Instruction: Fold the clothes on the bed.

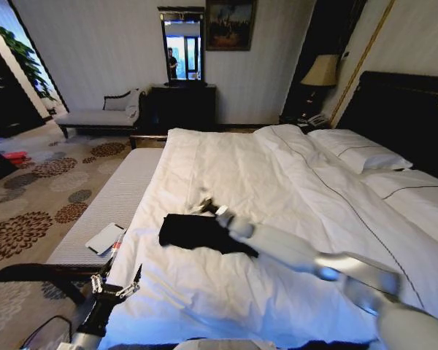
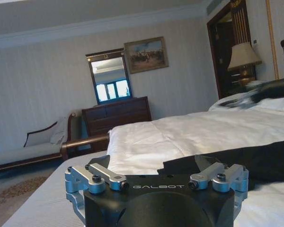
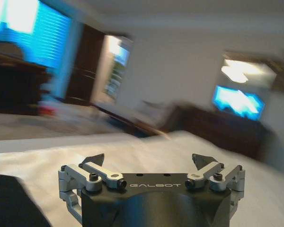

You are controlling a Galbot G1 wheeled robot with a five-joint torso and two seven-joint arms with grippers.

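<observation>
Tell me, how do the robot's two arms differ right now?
The right gripper reaches out over the bed, just beyond the black clothes; the left gripper hangs low beside the bed's near corner. The right arm looks blurred, the left sharp. Both grippers are open and empty.

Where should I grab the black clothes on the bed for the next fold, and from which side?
Probably the near-left corner of the black clothes, approached from the foot side of the bed. They lie flat in a compact bundle with that edge free on the duvet. The left end effector waits open nearby; the right end effector, also open, sits over the far edge.
</observation>
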